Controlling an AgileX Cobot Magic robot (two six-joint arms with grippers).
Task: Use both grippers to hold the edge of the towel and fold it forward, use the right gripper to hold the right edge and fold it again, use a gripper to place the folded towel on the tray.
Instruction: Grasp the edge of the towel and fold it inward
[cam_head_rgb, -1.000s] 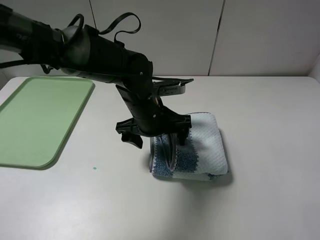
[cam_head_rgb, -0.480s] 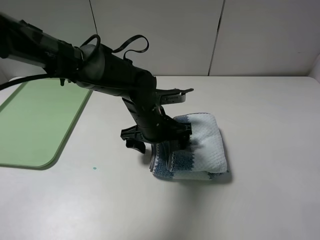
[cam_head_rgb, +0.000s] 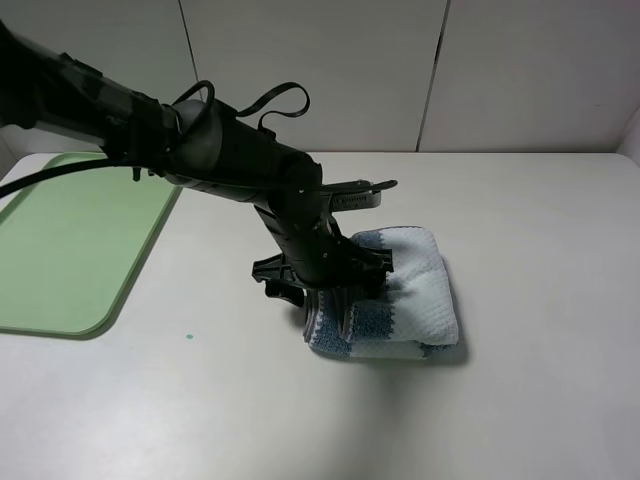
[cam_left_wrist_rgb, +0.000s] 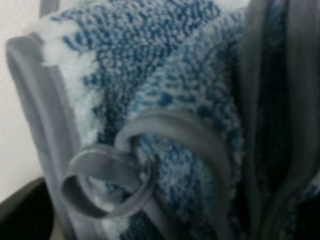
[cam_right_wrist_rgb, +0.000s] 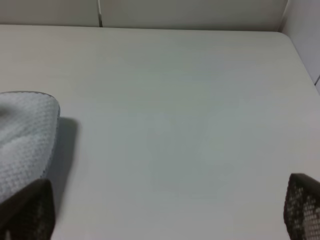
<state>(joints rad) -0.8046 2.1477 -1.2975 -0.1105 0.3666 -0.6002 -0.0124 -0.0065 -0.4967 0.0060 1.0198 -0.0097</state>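
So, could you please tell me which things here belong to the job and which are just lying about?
Job:
- towel, folded
- tray
- left hand, down on the towel

Lying about:
- small green speck on the table

A white table (cam_head_rgb: 520, 300) carries a tiny green speck (cam_head_rgb: 189, 336) near its front, with pale wall panels (cam_head_rgb: 530, 70) rising behind it.

Left arm reaches from 10 o'clock toward centre, left gripper (cam_head_rgb: 345, 290) pointing down; right gripper (cam_right_wrist_rgb: 165, 210) jaws spread wide.
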